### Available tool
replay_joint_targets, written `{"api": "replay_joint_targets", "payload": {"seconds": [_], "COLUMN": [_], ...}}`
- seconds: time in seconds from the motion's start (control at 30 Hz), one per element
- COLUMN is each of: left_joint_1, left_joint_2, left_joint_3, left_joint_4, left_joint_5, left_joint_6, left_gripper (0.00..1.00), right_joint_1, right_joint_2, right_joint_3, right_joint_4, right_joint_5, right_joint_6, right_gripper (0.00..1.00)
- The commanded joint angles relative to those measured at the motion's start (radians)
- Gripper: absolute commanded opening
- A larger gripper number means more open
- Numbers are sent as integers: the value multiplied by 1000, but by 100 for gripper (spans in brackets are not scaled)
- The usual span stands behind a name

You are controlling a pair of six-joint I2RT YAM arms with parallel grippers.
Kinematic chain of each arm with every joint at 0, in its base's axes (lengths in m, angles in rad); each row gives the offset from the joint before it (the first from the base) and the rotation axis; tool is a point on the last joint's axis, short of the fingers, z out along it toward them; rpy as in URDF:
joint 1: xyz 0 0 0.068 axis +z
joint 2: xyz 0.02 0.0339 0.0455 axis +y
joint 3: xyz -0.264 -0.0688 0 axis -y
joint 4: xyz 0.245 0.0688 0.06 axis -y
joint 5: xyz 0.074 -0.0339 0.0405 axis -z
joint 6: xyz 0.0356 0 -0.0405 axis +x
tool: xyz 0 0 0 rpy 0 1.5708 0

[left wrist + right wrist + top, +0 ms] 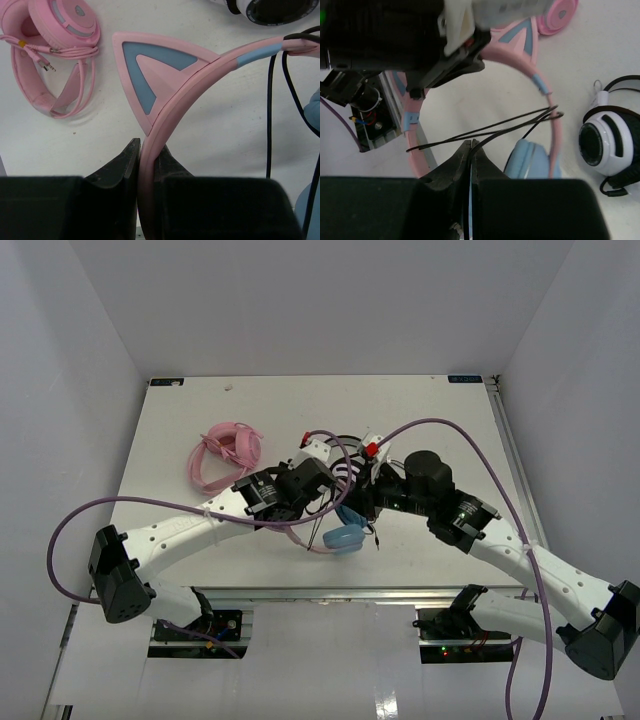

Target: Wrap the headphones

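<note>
My left fingers [117,167] are black. The headphones [165,75] have a pink band, a pink cat ear with a blue centre, light blue cups, a black cable [270,110]. Another pair [70,22] is all pink.
</note>
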Motion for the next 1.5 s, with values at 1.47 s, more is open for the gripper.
{"api": "replay_joint_targets", "payload": {"seconds": [1.47], "left_joint_1": [121], "left_joint_2": [-108], "left_joint_3": [133], "left_joint_4": [-43], "left_joint_5": [-114], "left_joint_6": [-436], "left_gripper": [0], "right_joint_1": [444], "right_joint_2": [46], "right_joint_3": [-409], "right_joint_4": [573], "right_joint_5": [282], "right_joint_6": [206], "right_gripper": [15]}}
